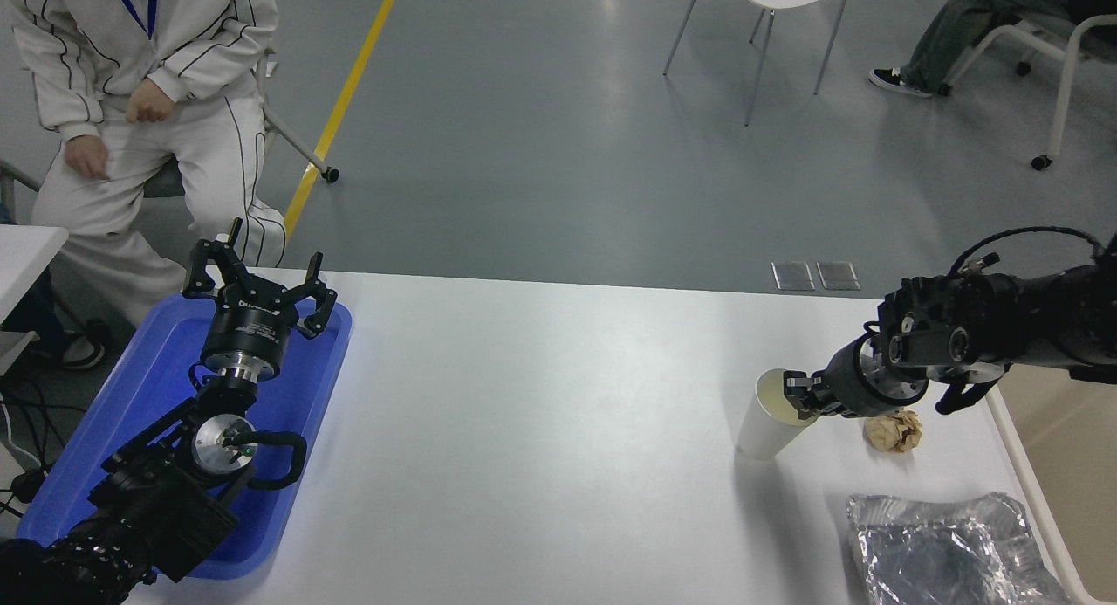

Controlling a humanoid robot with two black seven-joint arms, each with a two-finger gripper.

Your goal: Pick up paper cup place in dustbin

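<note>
Head view: glossy white tabletop point(541, 448), grey floor beyond | my right hand point(798, 394) pinches the rim of the tilted, tapered paper cup point(768, 426) near the crumpled brown paper ball point(893, 431) | beige dustbin point(1060, 465) at right edge | left hand point(257, 282) spread open, empty, over blue tray point(140, 395).

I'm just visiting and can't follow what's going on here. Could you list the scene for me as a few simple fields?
Right pincer: gripping the rim of the paper cup
Cup: tilted, on the white table
Dustbin: beige, off the table's right edge
Nearby: crumpled brown paper ball, silver foil bag
Left pincer: open, parked over the blue tray
</note>
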